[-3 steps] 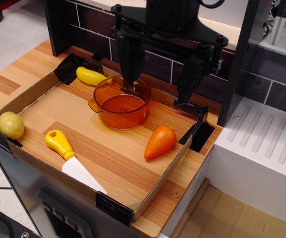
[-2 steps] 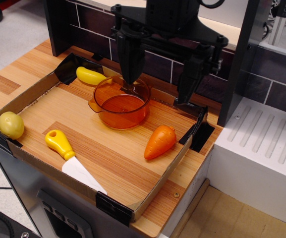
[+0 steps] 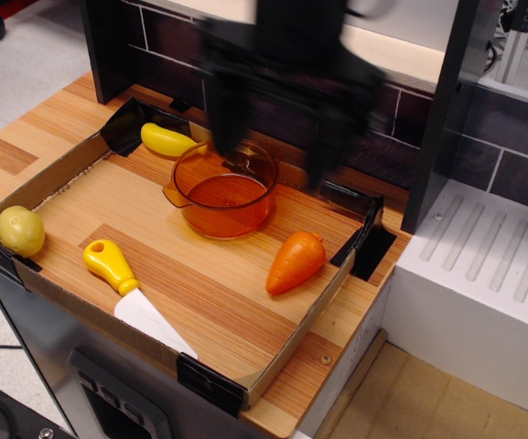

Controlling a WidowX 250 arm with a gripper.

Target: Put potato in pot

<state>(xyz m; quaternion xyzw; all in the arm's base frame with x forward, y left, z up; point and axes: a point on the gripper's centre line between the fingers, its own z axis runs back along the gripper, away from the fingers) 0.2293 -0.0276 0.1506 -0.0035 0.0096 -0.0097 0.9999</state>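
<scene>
Now smeared with motion blur over the back of the tray, the gripper (image 3: pixel 277 137), where a moment ago sharp and parked above the pot (image 3: pixel 224 190); shifted slightly leftward, so probably just setting off toward the potato. Fingers spread wide apart, holding nothing, one hanging at the pot's far rim, the other off to the right behind it. Everything else unmoved. Nothing of the task done yet: the potato (image 3: pixel 20 230) at the tray's far left corner, against the cardboard wall, well apart from the pot; pot standing empty near the back

Counted: one potato, one pot, one orange carrot (image 3: pixel 296 261), one bright yellow banana-like toy (image 3: pixel 168 140) behind the pot, one yellow-handled knife (image 3: pixel 132 291), one shallow cardboard tray (image 3: pixel 282 352)
</scene>
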